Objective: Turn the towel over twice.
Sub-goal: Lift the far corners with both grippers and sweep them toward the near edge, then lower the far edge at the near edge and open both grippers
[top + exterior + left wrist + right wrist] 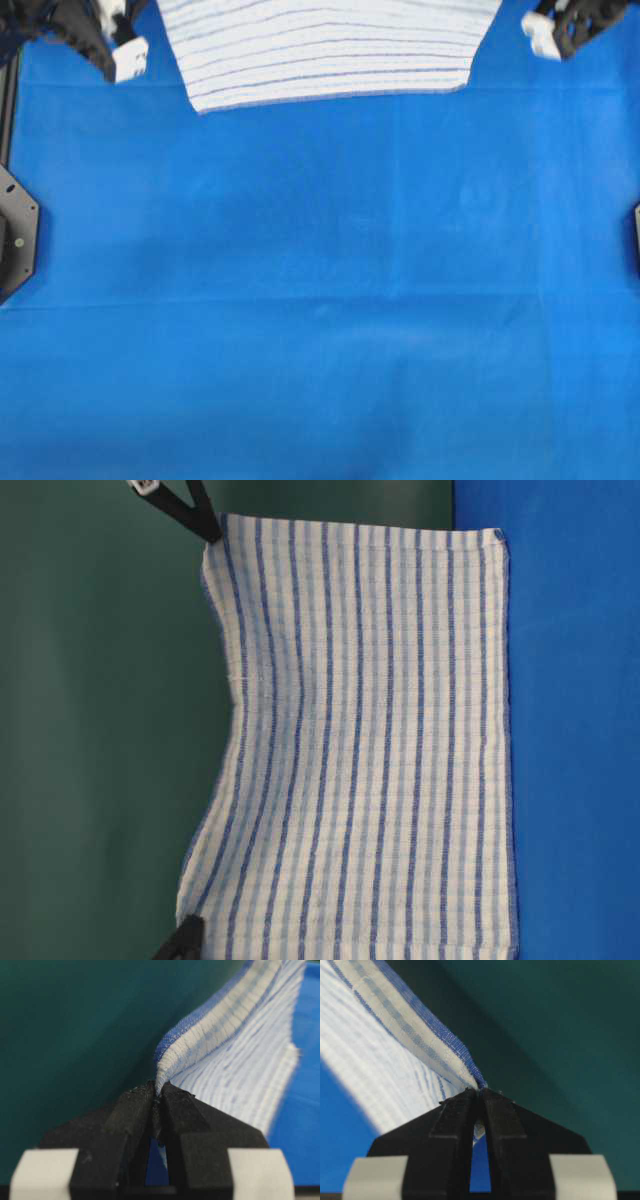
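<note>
You have the towel [360,740] lifted off the bench [320,300] and hanging as a sheet between both arms. Your left gripper [159,1097] is pinched tight on one upper corner of it; in the left wrist view the hemmed blue edge runs straight out from between the fingertips. Your right gripper [481,1091] is clamped on the other upper corner the same way, the cloth coming out of the closed tips. In the table-level view the top hem sags a little between the two held corners, and the stripes run level across the cloth. The lower hem looks to reach the blue bench cover or hang just above it; you cannot tell which. From overhead the towel sits at the far edge of the bench, about midway along it, with the left gripper near the far left corner and the right gripper near the far right corner
</note>
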{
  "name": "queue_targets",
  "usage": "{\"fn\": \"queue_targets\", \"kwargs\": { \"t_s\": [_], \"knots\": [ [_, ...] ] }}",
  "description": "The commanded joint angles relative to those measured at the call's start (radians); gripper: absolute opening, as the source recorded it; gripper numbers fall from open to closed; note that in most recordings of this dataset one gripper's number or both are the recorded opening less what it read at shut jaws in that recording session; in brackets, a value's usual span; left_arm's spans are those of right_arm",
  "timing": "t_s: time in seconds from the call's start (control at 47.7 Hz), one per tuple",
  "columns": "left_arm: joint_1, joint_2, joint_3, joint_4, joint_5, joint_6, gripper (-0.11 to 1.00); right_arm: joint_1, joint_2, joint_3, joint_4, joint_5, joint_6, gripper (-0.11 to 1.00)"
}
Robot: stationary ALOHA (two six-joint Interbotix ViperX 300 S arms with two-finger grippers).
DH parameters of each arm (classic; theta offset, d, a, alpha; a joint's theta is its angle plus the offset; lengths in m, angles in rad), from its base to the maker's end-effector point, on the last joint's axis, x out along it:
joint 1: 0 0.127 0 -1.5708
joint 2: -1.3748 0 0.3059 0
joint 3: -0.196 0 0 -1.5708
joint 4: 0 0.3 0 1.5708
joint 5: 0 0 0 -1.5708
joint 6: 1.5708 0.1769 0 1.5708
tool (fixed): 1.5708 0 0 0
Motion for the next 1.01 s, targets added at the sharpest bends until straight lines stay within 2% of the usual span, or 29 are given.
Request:
{"fn": "queue_targets", "kwargs": {
  "t_s": [0.0,0.126,0.314,0.503,0.587,0.796,0.984],
  "knots": [
    [-0.041,-0.041,0.008,0.000,0.012,-0.002,0.03,0.061,-0.034,0.006,0.012,0.037,0.003,0.08],
    [-0.117,-0.083,0.046,0.000,0.052,-0.002,0.03,0.163,-0.052,0.026,0.034,0.095,0.023,0.08],
    [-0.255,-0.110,0.130,0.000,0.081,-0.015,0.03,0.318,-0.054,0.060,0.038,0.178,0.101,0.08],
    [-0.373,-0.072,0.222,0.000,0.080,-0.067,0.03,0.462,-0.028,0.117,0.038,0.186,0.218,0.08],
    [-0.431,-0.040,0.244,0.000,0.078,-0.075,0.03,0.520,0.002,0.152,0.038,0.183,0.295,0.08],
    [-0.560,0.091,0.241,0.000,0.081,-0.133,0.03,0.632,0.100,0.213,0.038,0.137,0.482,0.08],
    [-0.649,0.230,0.225,0.000,0.081,-0.204,0.03,0.727,0.179,0.224,0.038,0.060,0.581,0.08]
  ]
}}
